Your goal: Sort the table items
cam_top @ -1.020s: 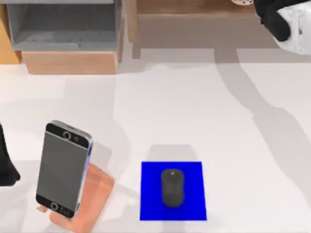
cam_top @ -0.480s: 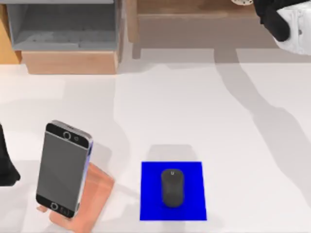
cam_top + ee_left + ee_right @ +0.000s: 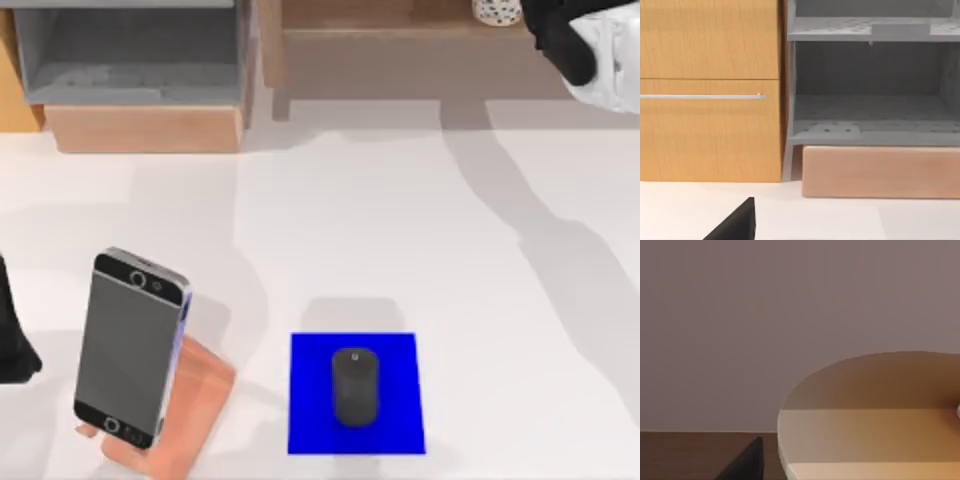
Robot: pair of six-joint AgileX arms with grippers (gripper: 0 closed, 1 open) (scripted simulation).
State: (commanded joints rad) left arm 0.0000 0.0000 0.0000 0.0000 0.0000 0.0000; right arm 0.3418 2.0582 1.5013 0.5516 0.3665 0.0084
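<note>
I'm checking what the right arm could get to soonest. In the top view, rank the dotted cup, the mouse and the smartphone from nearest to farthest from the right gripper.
The right gripper is at the top view's upper right.
1. dotted cup: beside it, on the wooden shelf at the back.
2. mouse: front centre, on the blue mat.
3. smartphone: front left, leaning on the pink stand.

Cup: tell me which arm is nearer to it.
Right. The right arm is just beside the cup at the top view's far right corner; the left arm sits at the left edge, near the phone.
</note>
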